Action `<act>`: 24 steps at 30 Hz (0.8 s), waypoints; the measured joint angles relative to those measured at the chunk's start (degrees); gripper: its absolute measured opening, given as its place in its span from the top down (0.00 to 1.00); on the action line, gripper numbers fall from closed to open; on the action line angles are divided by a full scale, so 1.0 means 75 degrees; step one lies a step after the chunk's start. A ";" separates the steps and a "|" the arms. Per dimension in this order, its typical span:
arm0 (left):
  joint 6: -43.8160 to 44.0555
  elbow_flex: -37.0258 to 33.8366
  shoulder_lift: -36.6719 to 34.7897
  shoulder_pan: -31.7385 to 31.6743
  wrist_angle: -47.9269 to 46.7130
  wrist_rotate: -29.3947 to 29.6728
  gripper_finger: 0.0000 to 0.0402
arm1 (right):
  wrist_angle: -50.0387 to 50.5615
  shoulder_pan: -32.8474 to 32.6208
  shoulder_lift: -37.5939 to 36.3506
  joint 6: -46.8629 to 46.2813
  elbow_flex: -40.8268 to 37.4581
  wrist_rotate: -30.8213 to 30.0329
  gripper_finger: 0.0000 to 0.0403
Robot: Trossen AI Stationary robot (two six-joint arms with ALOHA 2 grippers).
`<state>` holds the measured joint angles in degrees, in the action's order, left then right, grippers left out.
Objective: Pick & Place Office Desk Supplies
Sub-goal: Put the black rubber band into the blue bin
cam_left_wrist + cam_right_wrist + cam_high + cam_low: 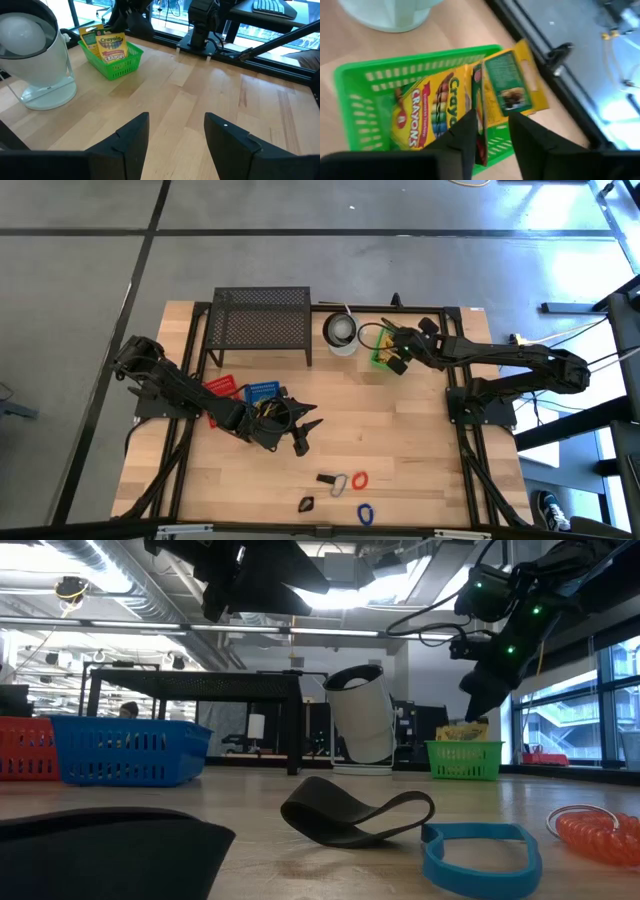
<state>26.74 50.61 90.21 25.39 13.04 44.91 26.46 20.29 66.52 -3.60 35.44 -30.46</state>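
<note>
Two yellow-green crayon boxes (427,112) (512,85) stand leaning in a green basket (383,352) at the far right; they also show in the left wrist view (112,47). My right gripper (491,127) is open just above them, its fingers on either side of one box's upper edge; in the low view (480,700) its fingertips reach down to the box tops (463,730). My left gripper (175,132) is open and empty above mid-table (303,430). A red rubber band (359,479), a blue band (365,512), a black looped band (326,478) (306,503) and a silver clip (340,484) lie near the front edge.
A round white cup-like object (341,332) stands beside the green basket. A black mesh rack (262,320) stands at the far edge. A red basket (222,388) and a blue basket (262,392) sit by my left arm. Bare wood lies between the baskets and the small items.
</note>
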 joint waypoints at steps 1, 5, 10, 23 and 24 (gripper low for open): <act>0.0001 0.0000 0.0000 0.0000 0.0000 0.0000 0.54 | -0.0002 -0.0001 0.0000 0.0001 0.0000 -0.0162 0.68; 0.0006 0.0000 0.0000 0.0000 0.0000 0.0000 0.54 | 0.0104 0.0004 -0.0071 0.0000 0.0052 -0.0768 0.59; 0.0009 0.0000 0.0000 0.0000 0.0003 -0.0091 0.54 | 0.0397 -0.0004 -0.0231 -0.0094 0.0447 -0.0571 0.53; 0.0536 0.0000 0.0620 0.0136 0.0029 -0.2310 0.54 | 0.1109 -0.0809 -0.0277 -0.1403 0.1250 0.1379 0.57; 0.0555 0.0000 0.0710 0.0168 0.0090 -0.2396 0.54 | 0.1107 -0.0940 -0.0277 -0.1490 0.1250 0.1388 0.57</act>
<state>30.90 50.61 95.54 26.65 13.71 26.93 34.76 13.23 64.45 -14.77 44.82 -20.05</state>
